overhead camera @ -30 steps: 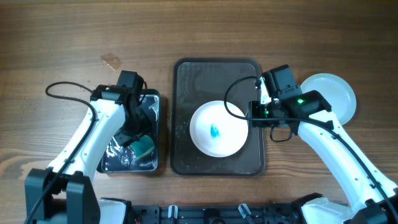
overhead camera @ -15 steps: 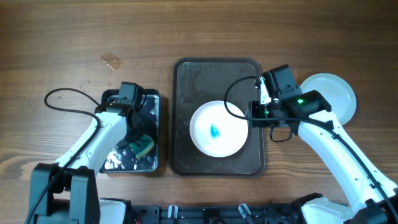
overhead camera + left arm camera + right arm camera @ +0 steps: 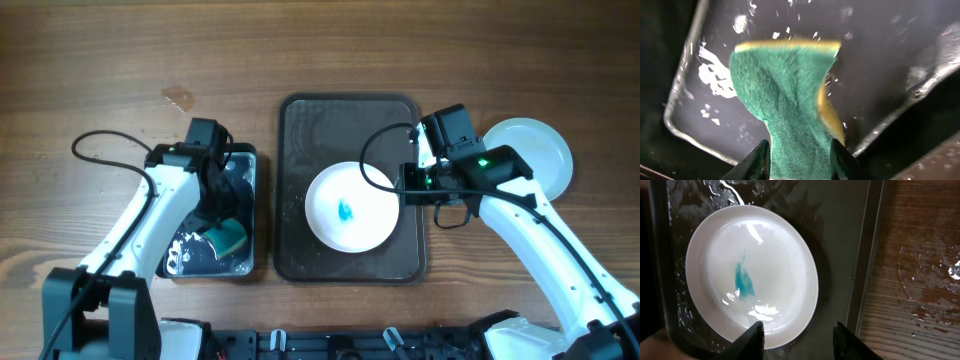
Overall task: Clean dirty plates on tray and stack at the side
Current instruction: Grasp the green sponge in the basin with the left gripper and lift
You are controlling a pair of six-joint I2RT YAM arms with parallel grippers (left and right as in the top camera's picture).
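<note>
Left wrist: your left pincer (image 3: 799, 161) clamps teal sponge (image 3: 785, 95) inside black container (image 3: 880, 60). Your right pincer (image 3: 800, 341) wide, empty; smeared plate (image 3: 780, 270) just ahead, on tray (image 3: 840, 230); second plate (image 3: 535, 150) behind it, off tray.

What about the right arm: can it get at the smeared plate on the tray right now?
Probably yes. The right gripper hangs open over the rim of the plate on the tray; nothing covers the plate, and the left gripper is away holding the sponge.
</note>
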